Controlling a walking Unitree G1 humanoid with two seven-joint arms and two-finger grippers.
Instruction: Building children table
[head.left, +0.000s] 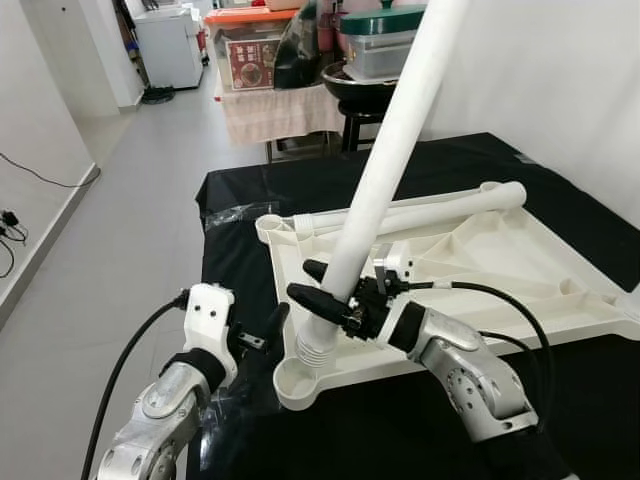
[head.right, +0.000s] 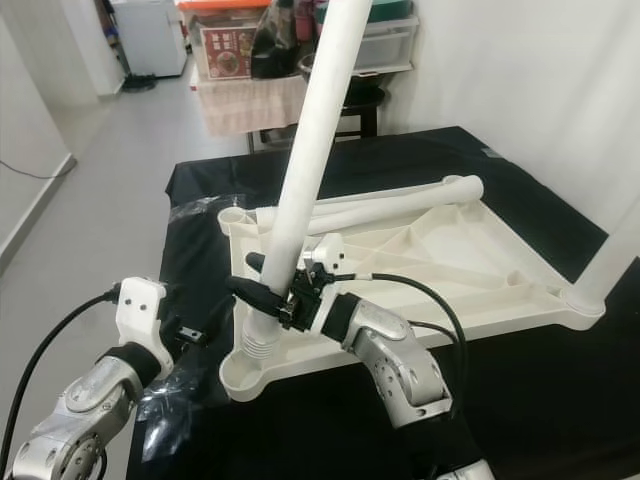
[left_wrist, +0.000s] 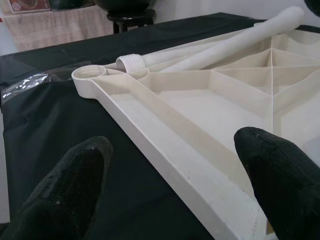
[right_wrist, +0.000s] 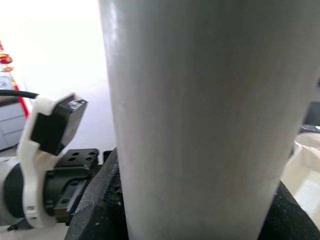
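A white plastic table top (head.left: 540, 262) lies upside down on a black-covered table. My right gripper (head.left: 300, 280) is shut on a long white leg (head.left: 385, 170), which leans back to the right. Its threaded end (head.left: 318, 350) hangs just above the near-left corner socket (head.left: 292, 378). In the right wrist view the leg (right_wrist: 200, 125) sits between the black pads. A second leg (head.left: 450, 207) lies along the top's far edge. A third leg (head.right: 612, 255) stands at the right corner. My left gripper (left_wrist: 177, 150) is open beside the top's left rim (left_wrist: 165, 145).
Black cloth (head.left: 240, 250) covers the work table, with crinkled clear plastic (head.left: 232, 213) at its left. Behind stand a black wok on a stool (head.left: 355, 90) and a cloth-draped shelf with boxes (head.left: 265, 70). A white wall runs along the right; tiled floor (head.left: 130, 220) lies to the left.
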